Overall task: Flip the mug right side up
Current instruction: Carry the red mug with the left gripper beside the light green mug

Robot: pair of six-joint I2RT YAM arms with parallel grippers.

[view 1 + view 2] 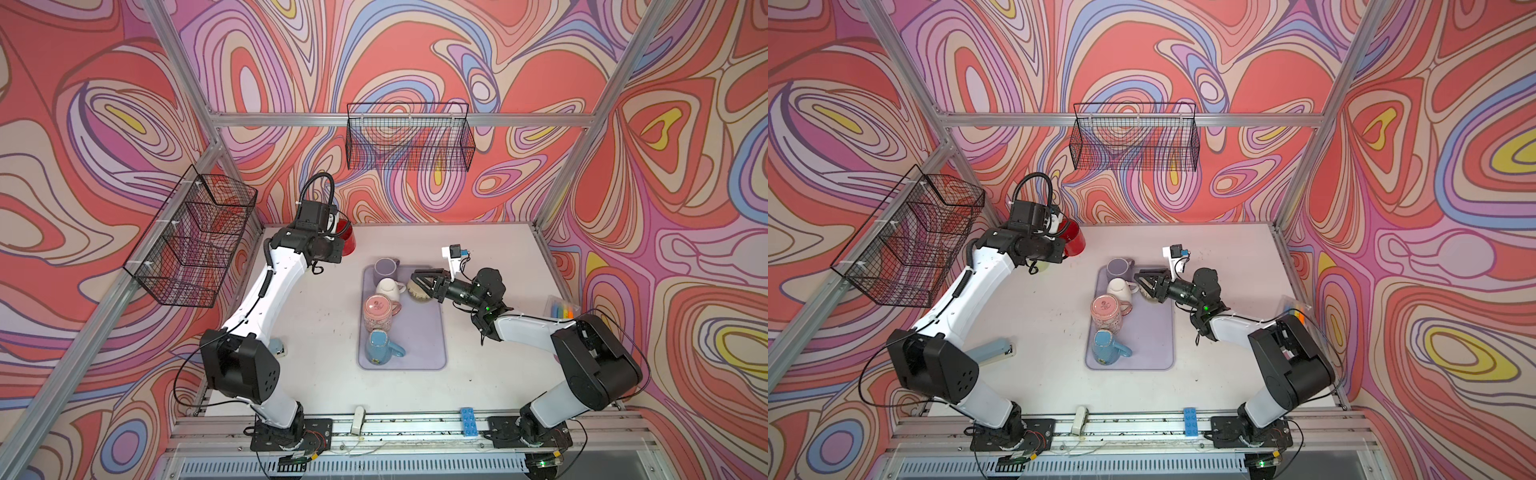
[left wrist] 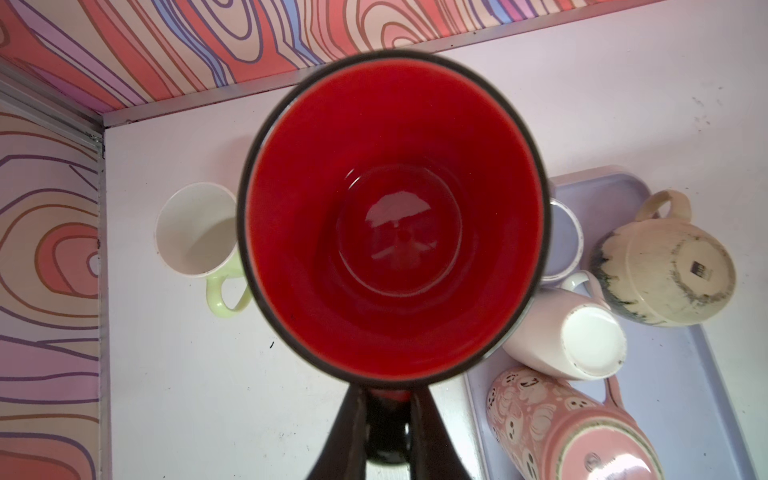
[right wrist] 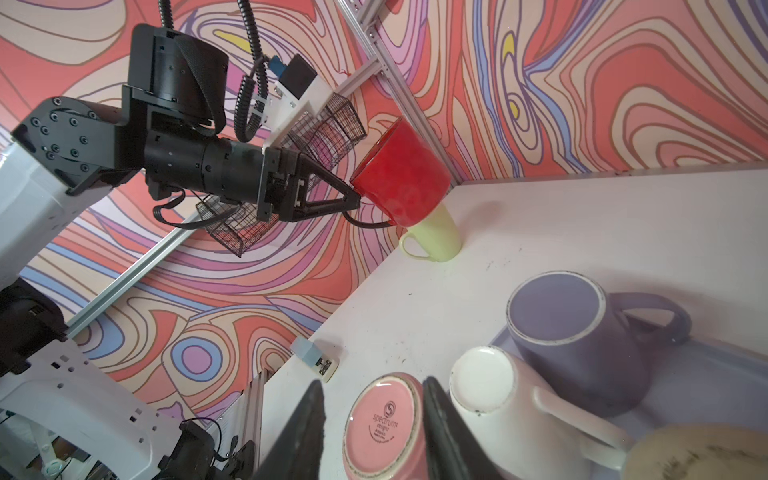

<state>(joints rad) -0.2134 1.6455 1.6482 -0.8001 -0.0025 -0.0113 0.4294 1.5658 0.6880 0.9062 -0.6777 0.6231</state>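
Looking from the right wrist view, we see the left gripper [image 3: 353, 200] clamped on the dark handle of the red mug [image 3: 401, 174], holding it tilted in the air above a pale green mug [image 3: 438, 239] that stands by the far left corner of the worktop [image 3: 582, 232]. The right gripper [image 3: 374, 384] has its fingers apart and clamps nothing; the base of a pink mug [image 3: 384, 419] shows between them. Beside it a white mug [image 3: 494, 395] and a purple mug [image 3: 582, 345] show their bases on a lilac tray [image 3: 731, 365].

From the left wrist view, we look straight into the red mug's glossy inside, with both fingers [image 2: 343, 440] closed on the handle.

In both top views, the red mug hangs over the far left corner, well apart from the tray at the middle of the worktop. The right gripper hovers over the tray's far end, just beside the white mug, above a beige speckled mug [image 1: 417, 296]. A blue mug [image 1: 380, 347] sits at the tray's near end.
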